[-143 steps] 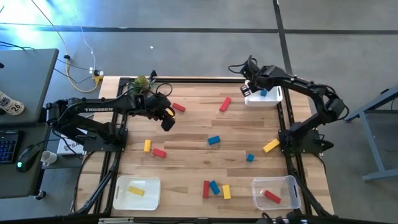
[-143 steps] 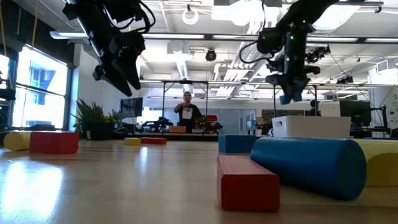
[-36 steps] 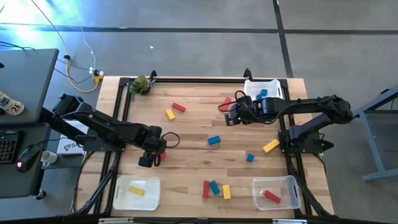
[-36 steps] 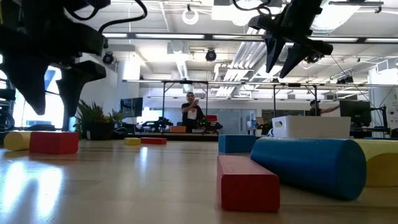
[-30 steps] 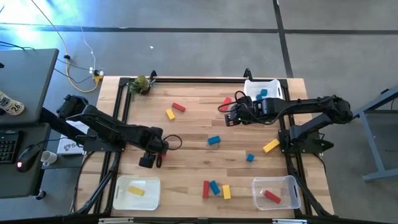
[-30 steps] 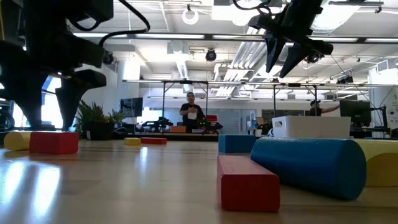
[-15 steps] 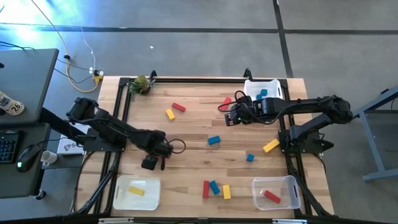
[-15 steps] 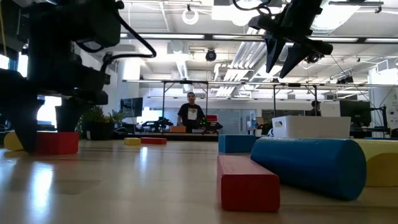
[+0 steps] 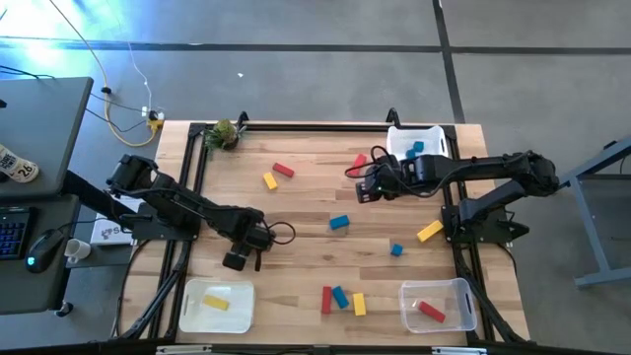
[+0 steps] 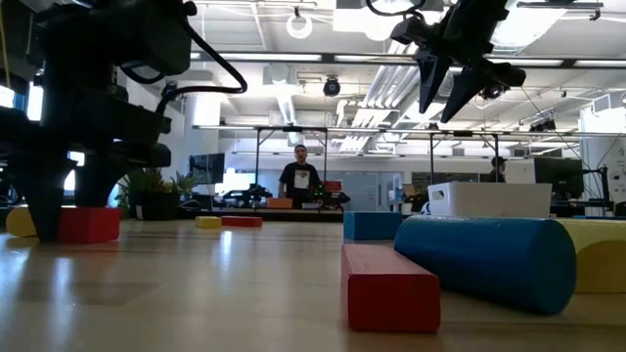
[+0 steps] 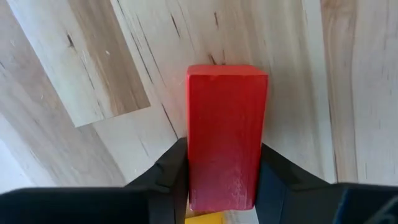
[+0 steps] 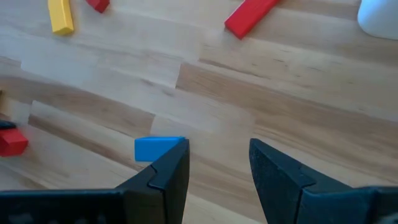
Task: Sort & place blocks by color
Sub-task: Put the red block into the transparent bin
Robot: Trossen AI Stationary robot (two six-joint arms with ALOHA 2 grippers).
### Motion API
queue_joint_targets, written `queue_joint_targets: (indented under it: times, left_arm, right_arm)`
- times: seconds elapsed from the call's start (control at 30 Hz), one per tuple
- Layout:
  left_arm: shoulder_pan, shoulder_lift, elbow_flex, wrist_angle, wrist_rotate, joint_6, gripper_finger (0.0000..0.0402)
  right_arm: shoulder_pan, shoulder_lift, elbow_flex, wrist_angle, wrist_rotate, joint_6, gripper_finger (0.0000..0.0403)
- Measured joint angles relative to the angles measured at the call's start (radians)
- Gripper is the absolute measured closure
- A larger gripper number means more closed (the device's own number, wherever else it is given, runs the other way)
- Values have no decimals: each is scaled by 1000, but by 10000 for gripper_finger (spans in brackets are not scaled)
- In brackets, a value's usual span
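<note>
My left gripper (image 9: 242,254) is down at the table's left middle, shut on a red bar block (image 11: 227,137) that lies flat on the wood (image 10: 90,224). A yellow block (image 11: 205,218) shows just behind the red one. My right gripper (image 9: 367,187) hangs open above the far right of the table (image 12: 217,168), with nothing between its fingers. A blue block (image 12: 158,149) lies on the table below it. Other red, yellow and blue blocks are scattered over the table. My left gripper pinches the red block's two long sides (image 11: 194,180) between its two fingers (image 11: 169,175), toward the end nearest the yellow block. The fingers come from above, pointing down, and lie across the bar. The block rests flat on the table.
A white bin (image 9: 217,304) with a yellow block stands near left. A clear bin (image 9: 437,304) with a red block is near right. A white bin (image 9: 419,146) with blue blocks is far right. A green clump (image 9: 225,131) sits far left. Three blocks (image 9: 340,299) lie near the front middle.
My left gripper has sunk to the table, shifting slightly toward the near edge, and its fingers have shut on the red block, which has stayed on the table. My right gripper has moved from the far right bin toward the table's middle.
</note>
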State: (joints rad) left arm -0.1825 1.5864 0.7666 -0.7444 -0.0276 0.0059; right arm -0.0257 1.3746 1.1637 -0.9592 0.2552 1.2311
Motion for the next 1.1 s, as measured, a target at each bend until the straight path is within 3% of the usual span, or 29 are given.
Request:
queue_joint_targets:
  times: [0.33, 0.63, 1.1]
  left_arm:
    - [64, -25, 36, 15, -7, -2, 300]
    - [173, -30, 111, 11, 40, 7, 300]
    - [298, -31, 290, 91, 128, 50, 300]
  right_arm:
    - [0, 0, 0, 92, -1, -108, 243]
    - [0, 0, 0, 240, -9, -280, 179]
    - [0, 0, 0, 521, -208, -750, 165]
